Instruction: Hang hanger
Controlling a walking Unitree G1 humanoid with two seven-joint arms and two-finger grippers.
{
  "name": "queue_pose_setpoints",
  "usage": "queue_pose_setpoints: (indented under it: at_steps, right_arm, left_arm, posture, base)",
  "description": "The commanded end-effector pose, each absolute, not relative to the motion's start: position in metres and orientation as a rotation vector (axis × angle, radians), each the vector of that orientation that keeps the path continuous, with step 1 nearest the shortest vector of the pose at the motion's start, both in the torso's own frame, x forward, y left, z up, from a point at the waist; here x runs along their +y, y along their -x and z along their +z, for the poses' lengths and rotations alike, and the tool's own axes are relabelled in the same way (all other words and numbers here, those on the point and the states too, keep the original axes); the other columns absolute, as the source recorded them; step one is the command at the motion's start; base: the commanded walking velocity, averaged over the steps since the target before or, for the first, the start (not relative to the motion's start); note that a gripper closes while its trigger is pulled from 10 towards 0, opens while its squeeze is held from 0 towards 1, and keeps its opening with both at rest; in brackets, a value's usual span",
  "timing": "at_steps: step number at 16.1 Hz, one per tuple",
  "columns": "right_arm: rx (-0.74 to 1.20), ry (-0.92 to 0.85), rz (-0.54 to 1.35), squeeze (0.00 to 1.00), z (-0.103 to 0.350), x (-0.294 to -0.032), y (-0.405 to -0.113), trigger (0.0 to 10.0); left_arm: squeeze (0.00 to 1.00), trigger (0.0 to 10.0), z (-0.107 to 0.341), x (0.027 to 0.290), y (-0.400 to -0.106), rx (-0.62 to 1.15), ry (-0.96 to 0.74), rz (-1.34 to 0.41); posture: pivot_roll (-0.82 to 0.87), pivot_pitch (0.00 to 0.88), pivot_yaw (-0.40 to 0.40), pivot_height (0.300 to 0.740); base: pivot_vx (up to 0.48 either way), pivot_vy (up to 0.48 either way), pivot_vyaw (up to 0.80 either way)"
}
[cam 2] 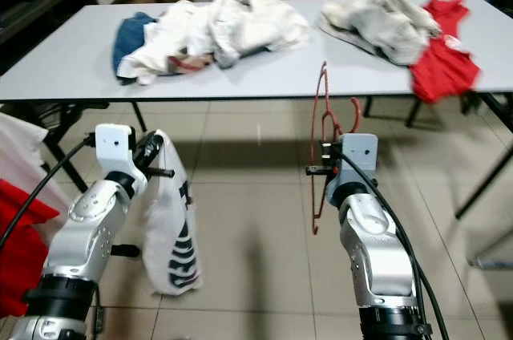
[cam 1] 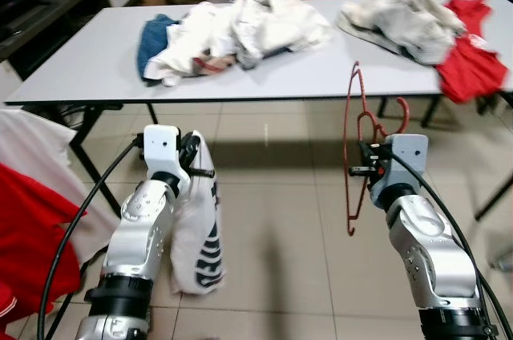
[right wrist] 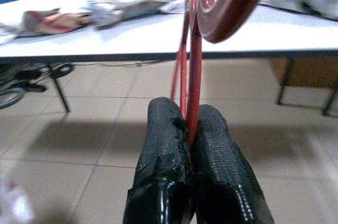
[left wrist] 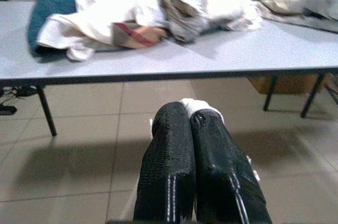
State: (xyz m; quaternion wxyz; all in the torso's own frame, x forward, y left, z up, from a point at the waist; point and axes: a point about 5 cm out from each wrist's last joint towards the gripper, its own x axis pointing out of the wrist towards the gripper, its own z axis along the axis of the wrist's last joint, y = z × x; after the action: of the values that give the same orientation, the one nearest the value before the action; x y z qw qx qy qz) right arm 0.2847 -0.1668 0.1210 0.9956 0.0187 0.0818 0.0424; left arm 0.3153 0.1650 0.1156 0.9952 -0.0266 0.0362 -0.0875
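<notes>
- Right gripper [cam 1: 362,168], at 4 o'clock, is clamped tight on the red hanger [cam 1: 353,147], held upright before the table edge [cam 1: 240,102].
- Left gripper [cam 1: 203,170], at 8 o'clock, pinches a white garment [cam 1: 200,228] that hangs down.
- Bare tiled floor [cam 1: 280,196] lies between the arms.

Red wire hanger [cam 1: 355,147], thin, upright, seen edge-on, hook [cam 1: 398,115] at top curling right; pinched in right gripper [right wrist: 191,129], in air just before counter's [cam 1: 321,79] front edge.

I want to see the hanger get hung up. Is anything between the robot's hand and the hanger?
No. The right gripper is already shut on the red hanger. No rail to hang it on can be seen, just a table of clothes ahead.
</notes>
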Motion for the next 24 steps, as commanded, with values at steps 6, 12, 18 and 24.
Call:
queue_pose_setpoints:
  at_steps: [6,12,18,24]
  right_arm:
    - [0.133,-0.013,0.187,0.00,0.133,-0.155,-0.286,10.0]
    - [0.161,0.095,0.294,0.00,0.138,-0.166,-0.282,10.0]
    - [0.140,0.257,0.671,0.00,0.174,-0.196,-0.254,10.0]
    - [0.187,0.337,0.979,0.00,0.216,-0.227,-0.218,10.0]
  left_arm:
    - [0.00,10.0,0.126,0.171,-0.319,0.038,0.048,-0.167]
    - [0.00,10.0,0.131,0.168,-0.319,0.022,0.060,-0.186]
    - [0.00,10.0,0.170,0.162,-0.335,-0.073,0.026,-0.273]
    - [0.00,10.0,0.249,0.160,-0.370,-0.229,-0.016,-0.317]
  posture:
    - [-0.14,0.000,0.064,0.740]
    - [-0.14,0.000,0.052,0.740]
    - [-0.15,0.000,0.050,0.740]
    - [-0.16,0.000,0.059,0.740]
  base:
    - [0.402,0.000,-0.61]
    - [0.401,0.000,0.00]
    - [0.402,0.000,0.00]
    - [0.400,0.000,0.00]
